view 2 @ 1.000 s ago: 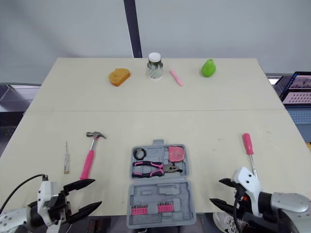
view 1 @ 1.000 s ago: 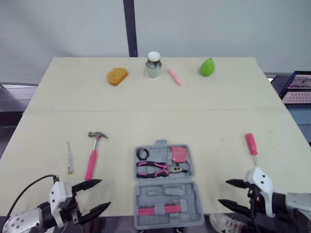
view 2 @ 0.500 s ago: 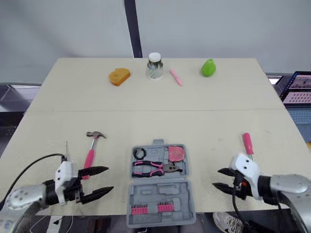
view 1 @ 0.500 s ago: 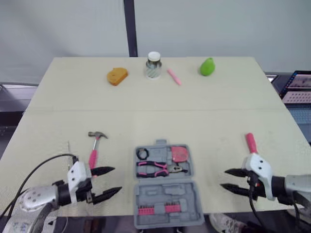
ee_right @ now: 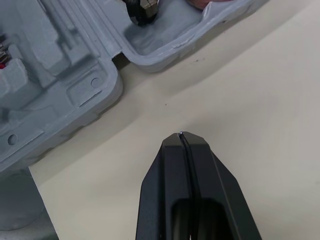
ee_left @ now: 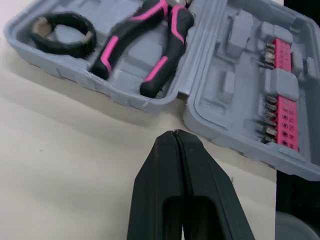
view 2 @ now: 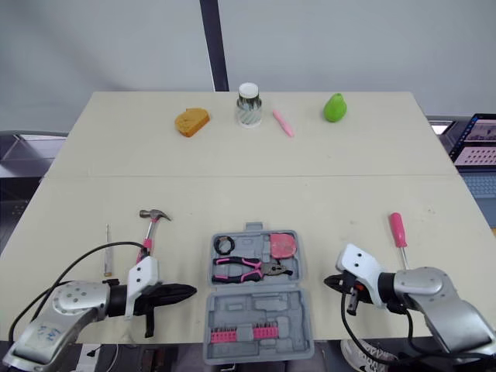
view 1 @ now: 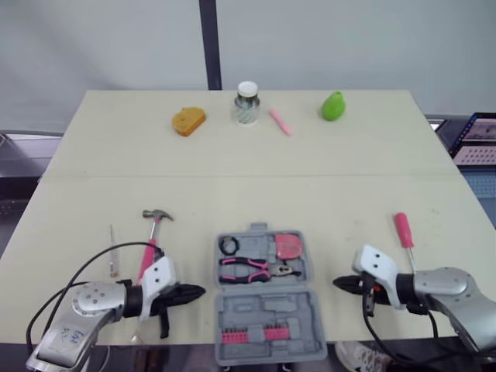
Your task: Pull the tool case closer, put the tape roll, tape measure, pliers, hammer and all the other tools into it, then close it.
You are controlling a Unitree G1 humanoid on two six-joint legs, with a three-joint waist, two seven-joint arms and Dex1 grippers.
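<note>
1. At left, left gripper [view 1: 194, 292] has moved in beside the case [view 1: 263, 306], fingers now pressed together, empty; hammer [view 1: 152, 246] untouched.
2. Case lies open at the near edge.
3. Right gripper [view 1: 339, 284] likewise closed, empty, nearer, perhaps to drag the case.

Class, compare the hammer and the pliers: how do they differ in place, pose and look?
The pliers lie inside the tool case; the hammer lies on the table, to the case's left. The pliers lie crosswise, the hammer lengthwise, head away from the robot. Both have pink grips.
</note>
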